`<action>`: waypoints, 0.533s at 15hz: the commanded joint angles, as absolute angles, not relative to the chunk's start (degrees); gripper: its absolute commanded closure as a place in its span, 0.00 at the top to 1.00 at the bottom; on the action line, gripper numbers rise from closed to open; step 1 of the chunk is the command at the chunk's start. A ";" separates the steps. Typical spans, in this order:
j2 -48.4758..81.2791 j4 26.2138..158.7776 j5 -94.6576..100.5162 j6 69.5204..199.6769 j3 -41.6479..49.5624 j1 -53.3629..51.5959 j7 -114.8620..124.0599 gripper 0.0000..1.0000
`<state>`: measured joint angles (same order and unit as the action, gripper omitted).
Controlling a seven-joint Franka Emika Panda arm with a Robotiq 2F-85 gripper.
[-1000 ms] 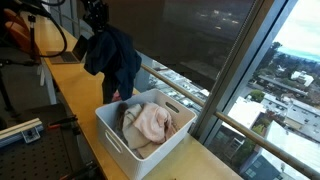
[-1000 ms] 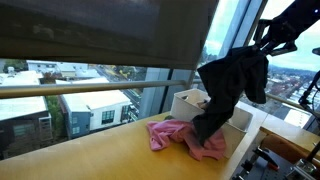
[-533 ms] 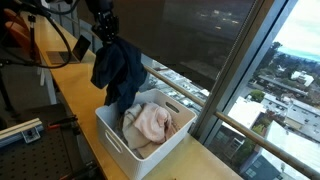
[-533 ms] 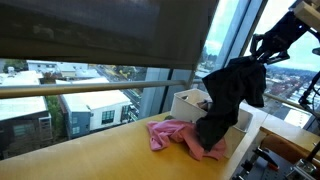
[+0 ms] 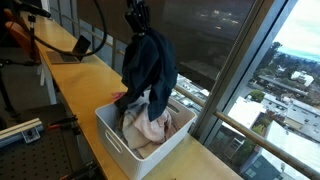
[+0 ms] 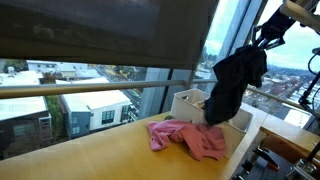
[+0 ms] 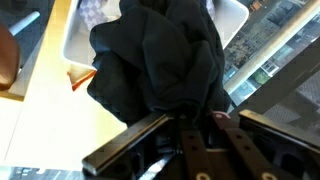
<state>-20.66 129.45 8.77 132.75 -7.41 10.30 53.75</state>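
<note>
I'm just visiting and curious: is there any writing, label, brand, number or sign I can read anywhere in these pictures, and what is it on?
None: no word, label, brand, number or sign can be read in any view.
The dark garment hanging from the gripper, the white bin and the pink cloth show plain surfaces.
The buildings outside the window are too small and blurred to show any sign.

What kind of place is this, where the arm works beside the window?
Probably an office or lab on a high floor: a long wooden counter runs along tall windows, with city rooftops far below. The gripper holds a dark garment over a white bin.
</note>
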 commanded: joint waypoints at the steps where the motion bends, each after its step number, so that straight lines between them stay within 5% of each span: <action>1: -14.26 116.76 11.30 127.20 -5.94 10.14 51.18 0.03; 8: -1.26 107.52 10.12 128.25 -4.07 7.34 47.53 0.03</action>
